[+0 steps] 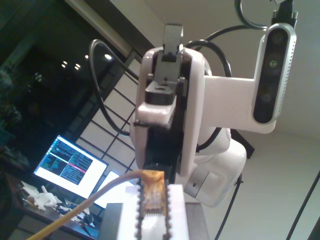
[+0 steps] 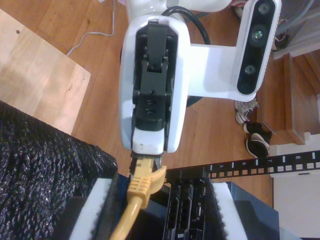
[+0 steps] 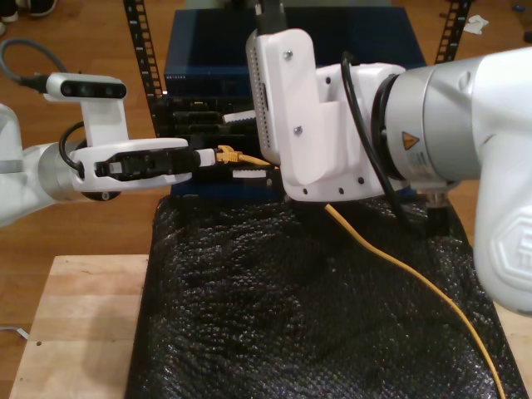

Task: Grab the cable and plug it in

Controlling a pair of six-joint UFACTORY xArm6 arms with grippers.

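Observation:
The yellow-orange cable runs across the black mat from the exterior view's lower right and up under my second arm. My first gripper reaches in level from the exterior view's left and is shut on the cable's plug end. The plug's yellow boot sits at the first gripper's tip, just in front of the ports of the black network switch. My second gripper is open, its white ridged pads wide apart. The cable passes between them, close to one pad.
A black foam mat covers the table, with a wooden board at the exterior view's left. The switch sits in a rack with perforated rails under a blue case. A lit monitor stands beyond. Shoes lie on the floor.

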